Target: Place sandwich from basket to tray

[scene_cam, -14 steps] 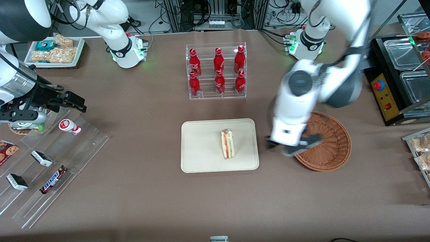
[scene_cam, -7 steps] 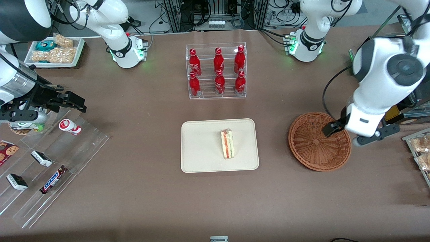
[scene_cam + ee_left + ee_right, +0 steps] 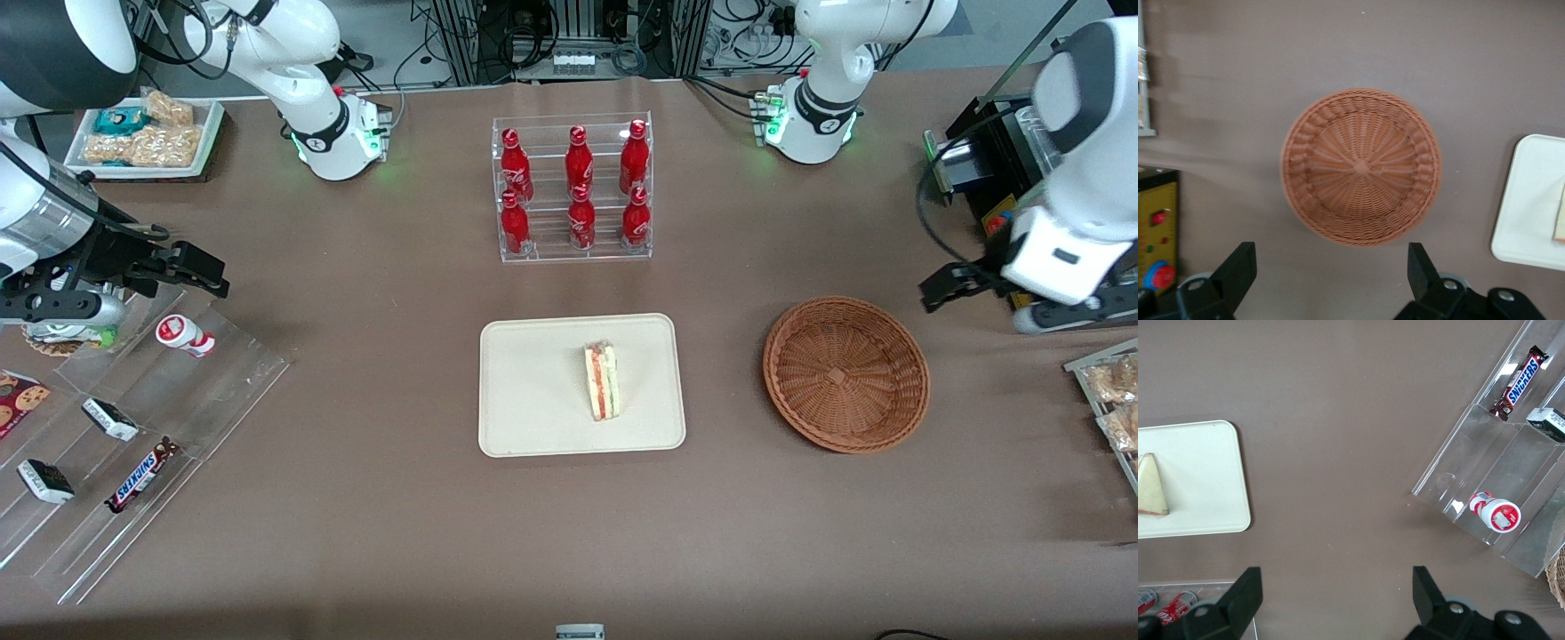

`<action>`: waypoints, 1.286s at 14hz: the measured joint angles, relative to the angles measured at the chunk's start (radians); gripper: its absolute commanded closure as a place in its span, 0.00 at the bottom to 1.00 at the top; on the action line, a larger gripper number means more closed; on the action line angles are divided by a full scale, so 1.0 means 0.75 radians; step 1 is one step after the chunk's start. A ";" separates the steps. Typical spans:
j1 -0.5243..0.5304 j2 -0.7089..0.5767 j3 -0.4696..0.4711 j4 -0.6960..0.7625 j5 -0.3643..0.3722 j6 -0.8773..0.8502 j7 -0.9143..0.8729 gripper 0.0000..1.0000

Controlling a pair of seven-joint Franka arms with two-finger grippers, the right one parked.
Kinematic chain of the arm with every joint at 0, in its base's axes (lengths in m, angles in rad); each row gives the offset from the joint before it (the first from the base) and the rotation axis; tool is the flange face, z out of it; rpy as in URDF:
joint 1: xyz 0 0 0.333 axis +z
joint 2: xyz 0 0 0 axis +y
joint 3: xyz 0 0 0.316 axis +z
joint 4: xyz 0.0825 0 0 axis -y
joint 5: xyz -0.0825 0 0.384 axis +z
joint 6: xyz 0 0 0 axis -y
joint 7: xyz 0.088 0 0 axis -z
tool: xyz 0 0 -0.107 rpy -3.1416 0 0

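The sandwich [image 3: 602, 382] lies on the tray [image 3: 533, 427]; the gripper [image 3: 1331, 280], fingers spread and apparently holding nothing, hovers above the table beside the wicker basket [image 3: 845, 374].

One sandwich [image 3: 602, 381], one tray [image 3: 533, 391], one basket [image 3: 845, 374], seemingly six red bottles [image 3: 579, 188].

Reddish-brown woven basket [image 3: 845, 374], cream tray [image 3: 533, 391]

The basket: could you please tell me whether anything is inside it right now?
Nothing shows inside the basket; its whole woven floor is visible. The sandwich lies on the tray. The gripper, open, hangs above the table beside the basket.
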 measured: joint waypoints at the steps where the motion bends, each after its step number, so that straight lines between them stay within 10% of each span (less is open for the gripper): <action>1: 0.027 0.001 0.001 0.024 0.000 -0.031 0.032 0.00; 18: 0.074 0.004 -0.003 0.063 -0.029 -0.091 0.055 0.00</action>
